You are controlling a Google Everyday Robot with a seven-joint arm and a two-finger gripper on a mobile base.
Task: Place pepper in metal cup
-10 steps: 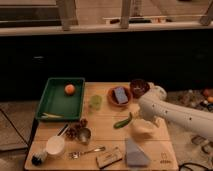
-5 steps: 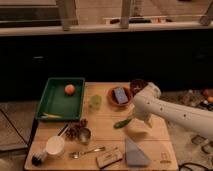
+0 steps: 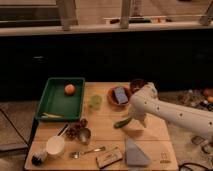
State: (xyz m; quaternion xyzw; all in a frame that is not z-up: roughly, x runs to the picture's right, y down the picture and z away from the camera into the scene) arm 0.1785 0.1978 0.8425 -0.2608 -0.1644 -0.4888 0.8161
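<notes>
So the gripper [image 3: 135,120] sits low over the wooden table [image 3: 155,142], right at the right-hand end of the green pepper [image 3: 122,123], and it's wide open and hasn't got hold of it. The pepper's lying flat mid-table. The metal cup [image 3: 84,134] is off to its left, well apart, near a white cup [image 3: 55,146] and below the green tray [image 3: 55,102].
</notes>
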